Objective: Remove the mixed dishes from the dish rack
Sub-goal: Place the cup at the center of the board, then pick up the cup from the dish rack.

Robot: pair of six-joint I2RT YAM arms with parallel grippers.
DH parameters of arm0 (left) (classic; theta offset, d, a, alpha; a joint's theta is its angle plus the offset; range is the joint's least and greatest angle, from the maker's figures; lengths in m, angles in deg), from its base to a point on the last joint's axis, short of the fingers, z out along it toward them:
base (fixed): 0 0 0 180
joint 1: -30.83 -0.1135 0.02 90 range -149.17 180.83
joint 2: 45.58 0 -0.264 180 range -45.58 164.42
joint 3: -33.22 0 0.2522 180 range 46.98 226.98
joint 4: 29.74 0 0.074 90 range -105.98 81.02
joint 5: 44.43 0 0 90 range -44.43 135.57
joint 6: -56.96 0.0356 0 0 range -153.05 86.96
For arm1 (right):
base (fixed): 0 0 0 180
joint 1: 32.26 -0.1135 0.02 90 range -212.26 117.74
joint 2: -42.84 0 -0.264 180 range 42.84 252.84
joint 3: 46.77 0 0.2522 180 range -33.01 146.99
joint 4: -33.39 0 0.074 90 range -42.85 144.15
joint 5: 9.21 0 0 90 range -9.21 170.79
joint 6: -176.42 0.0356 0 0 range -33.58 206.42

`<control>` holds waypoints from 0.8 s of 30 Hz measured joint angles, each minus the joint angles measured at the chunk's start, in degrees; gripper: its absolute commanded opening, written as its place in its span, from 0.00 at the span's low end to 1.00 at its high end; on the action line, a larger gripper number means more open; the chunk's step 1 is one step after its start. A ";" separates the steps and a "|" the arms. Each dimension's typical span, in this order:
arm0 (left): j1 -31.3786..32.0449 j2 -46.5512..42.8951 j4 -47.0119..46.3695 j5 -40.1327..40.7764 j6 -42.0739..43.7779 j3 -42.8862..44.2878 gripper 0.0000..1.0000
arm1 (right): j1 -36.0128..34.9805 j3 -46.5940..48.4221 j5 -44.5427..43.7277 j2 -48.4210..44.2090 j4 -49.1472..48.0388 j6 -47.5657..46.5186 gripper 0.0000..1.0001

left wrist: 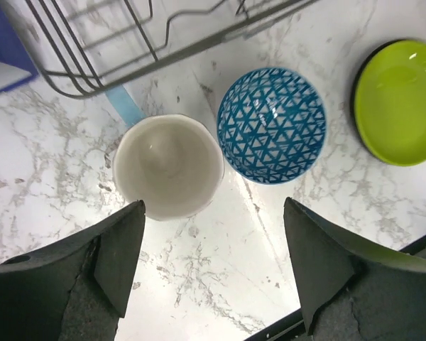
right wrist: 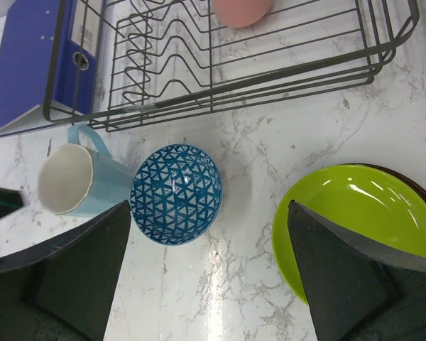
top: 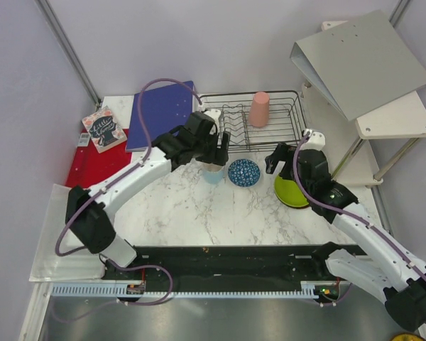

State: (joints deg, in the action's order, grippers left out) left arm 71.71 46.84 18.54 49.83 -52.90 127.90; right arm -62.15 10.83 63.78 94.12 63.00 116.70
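Light blue cup (left wrist: pixel 169 167) was seen upright on marble table (top: pixel 184 213), just beyond left gripper (left wrist: pixel 213 238), jaws spread wide, nothing held. Right gripper (right wrist: pixel 209 266) was likewise wide open, empty, above small blue patterned bowl (right wrist: pixel 176 193) and lime-green bowl (right wrist: pixel 362 220). Tall pink cup (top: pixel 260 109) was seen in dish rack (top: pixel 287 124).

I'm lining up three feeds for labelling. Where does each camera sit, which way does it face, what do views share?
Top external: above and behind the bases, looking down on the table; left arm and right arm show.
Left wrist: on that wrist, looking down at the light blue cup; open left end effector below.
Right wrist: on that wrist, facing the dish rack; open right end effector below.
Shared: all three show the small blue patterned bowl.
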 measured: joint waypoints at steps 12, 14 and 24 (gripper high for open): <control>0.07 -28.68 -7.13 3.78 -3.04 -15.52 0.86 | 0.02 7.04 -7.19 19.87 -12.44 -1.75 0.98; 0.07 -32.30 -8.44 3.74 -3.28 -19.96 0.86 | 0.02 11.89 -8.09 25.53 -14.40 -4.28 0.98; 0.07 -50.01 -12.50 3.13 -3.23 -34.88 0.88 | 1.57 40.30 -10.51 54.64 -23.08 -18.43 0.98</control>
State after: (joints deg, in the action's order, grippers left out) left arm 71.78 -3.16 6.04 52.95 -56.14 93.02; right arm -60.57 51.13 53.27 148.77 39.92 98.28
